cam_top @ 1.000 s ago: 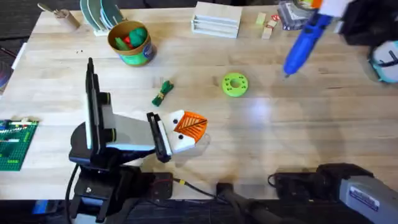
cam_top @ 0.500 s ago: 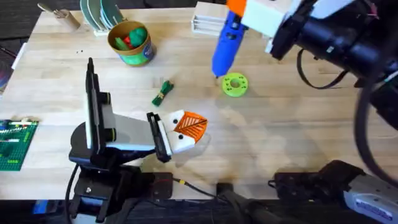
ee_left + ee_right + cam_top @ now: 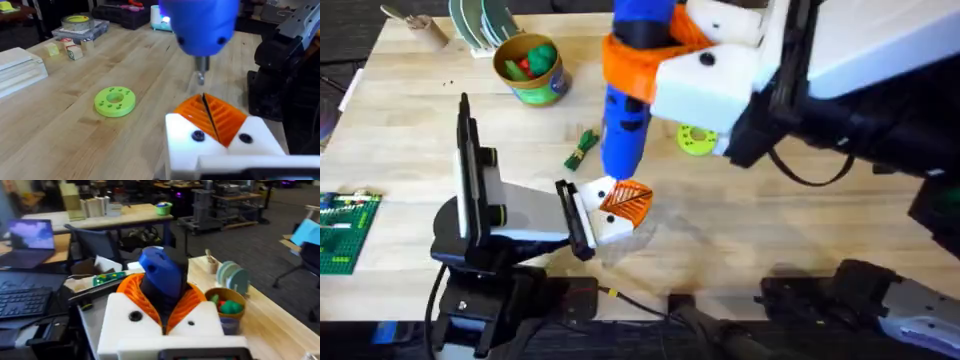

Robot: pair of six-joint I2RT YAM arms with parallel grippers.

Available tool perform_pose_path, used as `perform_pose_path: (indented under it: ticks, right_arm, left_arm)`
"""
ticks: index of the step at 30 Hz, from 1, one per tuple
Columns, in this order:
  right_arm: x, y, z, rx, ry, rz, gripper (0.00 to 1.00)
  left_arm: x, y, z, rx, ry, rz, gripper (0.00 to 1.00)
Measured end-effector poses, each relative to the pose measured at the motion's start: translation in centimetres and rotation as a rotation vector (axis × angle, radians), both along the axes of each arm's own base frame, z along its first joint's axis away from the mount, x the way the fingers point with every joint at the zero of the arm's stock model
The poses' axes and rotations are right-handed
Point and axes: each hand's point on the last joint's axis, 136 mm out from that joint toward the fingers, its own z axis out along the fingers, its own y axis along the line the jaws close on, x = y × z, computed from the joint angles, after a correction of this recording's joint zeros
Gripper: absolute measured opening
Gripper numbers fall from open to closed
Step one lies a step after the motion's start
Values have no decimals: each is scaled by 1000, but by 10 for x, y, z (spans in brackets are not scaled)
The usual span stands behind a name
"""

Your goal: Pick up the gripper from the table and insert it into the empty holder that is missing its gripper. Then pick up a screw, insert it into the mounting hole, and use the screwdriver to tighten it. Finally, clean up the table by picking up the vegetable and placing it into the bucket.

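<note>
Your screwdriver (image 3: 625,105) sits clamped between the right gripper's (image 3: 167,311) orange pads, its dark tip hanging just above the orange gripper (image 3: 215,116) seated in the white holder (image 3: 220,150) on the left gripper (image 3: 610,212); whether the left jaws are parted you cannot tell. Beyond it the vegetable (image 3: 582,148) lies on the table (image 3: 800,230), between the green disc (image 3: 695,140) and the bucket (image 3: 532,70).

Glossy blue plastic screwdriver (image 3: 625,110), ribbed orange plastic gripper (image 3: 628,201), smooth wooden table (image 3: 800,200).

The worktop (image 3: 800,215) lies open toward its right edge; the vegetable (image 3: 582,148), green disc (image 3: 696,139) and bucket (image 3: 531,68) crowd the middle and back-left.
</note>
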Motion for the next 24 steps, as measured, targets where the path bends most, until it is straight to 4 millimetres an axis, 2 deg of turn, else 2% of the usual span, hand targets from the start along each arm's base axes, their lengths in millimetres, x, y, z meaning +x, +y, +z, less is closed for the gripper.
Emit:
perform_pose_path:
  ticks: [5, 12, 24]
  right_arm:
    - [-9, 14, 2, 10, -29, 57, 25]
    - [-9, 39, -26, -52, 16, 106, 25]
    - [-9, 39, -19, -29, -14, 105, 25]
  left_arm:
    - [1, 0, 0, 0, 1, 8, 6]
    - [3, 1, 0, 0, 0, 19, 6]
    - [3, 1, 0, 0, 0, 19, 6]
